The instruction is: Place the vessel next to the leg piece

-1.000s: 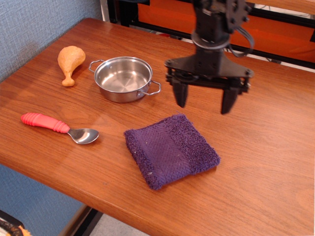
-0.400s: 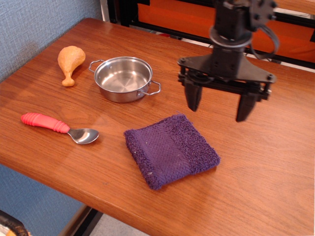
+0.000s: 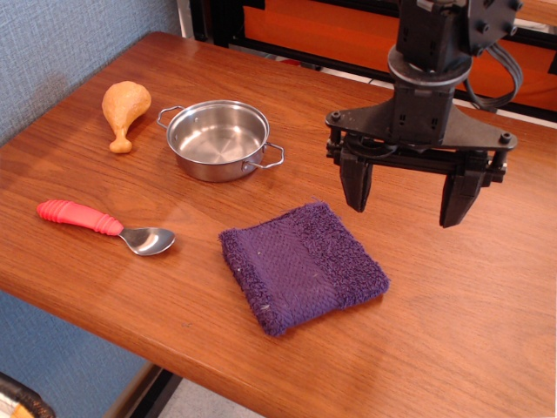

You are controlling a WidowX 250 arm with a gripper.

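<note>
The vessel (image 3: 218,138) is a small shiny steel pot with two wire loop handles, upright on the wooden table at the back left. The leg piece (image 3: 123,111), a tan-orange toy drumstick, lies just left of it, a small gap between them. My gripper (image 3: 406,198) is black, open and empty, its two fingers pointing down. It hangs above the table to the right of the pot, well apart from it, just beyond the right end of the purple cloth.
A folded purple cloth (image 3: 300,265) lies in the middle front. A red-handled metal spoon (image 3: 103,224) lies at the front left. The table's front edge (image 3: 218,383) runs diagonally below them. A blue wall (image 3: 61,43) stands at the left.
My gripper has moved to the right and slightly up, away from the pot, staying open. The pot, drumstick, spoon and cloth have not moved.
</note>
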